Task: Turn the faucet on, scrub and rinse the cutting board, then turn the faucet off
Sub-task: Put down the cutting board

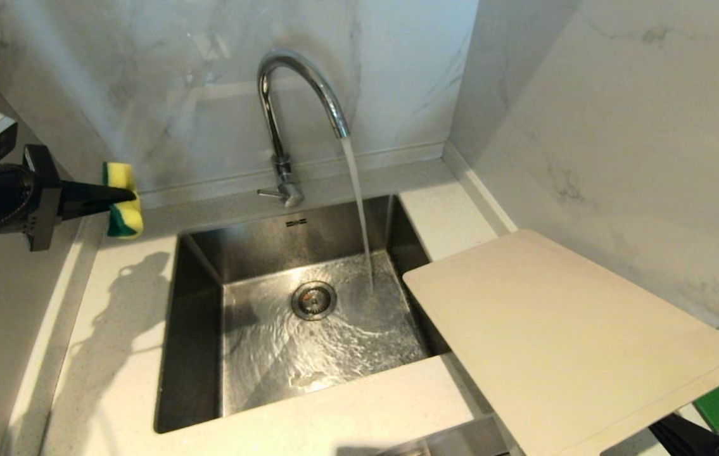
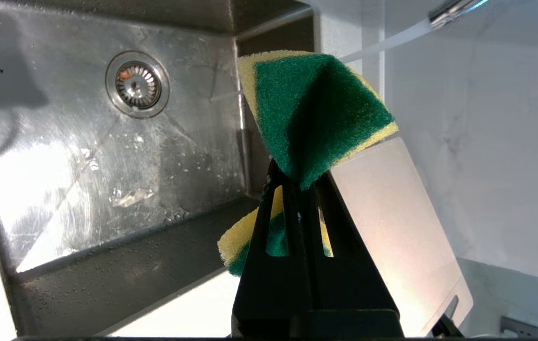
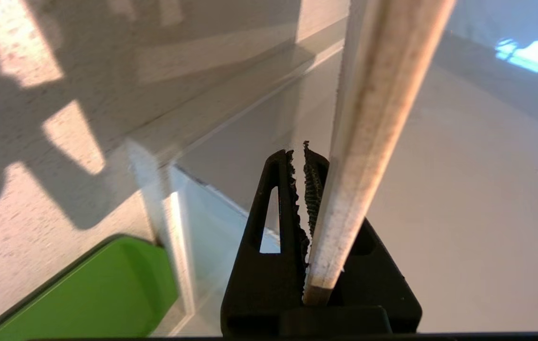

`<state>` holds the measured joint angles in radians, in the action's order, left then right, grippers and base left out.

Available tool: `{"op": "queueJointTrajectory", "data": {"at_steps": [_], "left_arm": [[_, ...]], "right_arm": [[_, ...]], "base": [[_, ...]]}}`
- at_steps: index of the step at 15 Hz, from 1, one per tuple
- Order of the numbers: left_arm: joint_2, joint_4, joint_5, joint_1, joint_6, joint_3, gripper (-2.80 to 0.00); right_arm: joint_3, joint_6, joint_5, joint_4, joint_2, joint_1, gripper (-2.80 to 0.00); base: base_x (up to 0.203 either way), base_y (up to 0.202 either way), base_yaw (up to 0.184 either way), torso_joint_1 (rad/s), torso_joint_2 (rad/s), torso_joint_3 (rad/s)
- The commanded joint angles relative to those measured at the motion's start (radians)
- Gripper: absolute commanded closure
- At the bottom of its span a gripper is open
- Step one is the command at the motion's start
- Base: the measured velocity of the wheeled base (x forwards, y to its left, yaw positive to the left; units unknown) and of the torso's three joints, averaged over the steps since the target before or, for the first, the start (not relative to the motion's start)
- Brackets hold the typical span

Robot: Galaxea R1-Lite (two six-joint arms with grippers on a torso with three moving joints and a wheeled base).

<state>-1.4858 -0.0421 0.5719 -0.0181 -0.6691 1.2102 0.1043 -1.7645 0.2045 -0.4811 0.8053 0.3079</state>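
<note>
From above, the left pincer (image 1: 120, 197) hangs over the far-left worktop (image 1: 118, 354), clenched on a yellow-green sponge (image 1: 122, 201). The faucet (image 1: 289, 120) runs into the sink (image 1: 207, 253). The cutting board (image 1: 562, 342) juts over the sink's right rim.

Left wrist: the sponge (image 2: 314, 109) is pinched.

Right wrist: the right pincer (image 3: 307, 161) grips the cutting board's (image 3: 368, 118) edge, beside a green board (image 3: 84, 293).
</note>
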Motion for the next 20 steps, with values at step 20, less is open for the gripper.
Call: {"op": "queueJointTrajectory", "data": {"at_steps": [20], "left_arm": [[-0.044,0.084,0.003,-0.005,-0.010,-0.020,0.00]], "right_arm": [[0.139,0.180,0.010,-0.073,0.386,-0.001,0.00]], "base": [[0.000,0.000,0.000,0.000,0.00,0.000]]}}
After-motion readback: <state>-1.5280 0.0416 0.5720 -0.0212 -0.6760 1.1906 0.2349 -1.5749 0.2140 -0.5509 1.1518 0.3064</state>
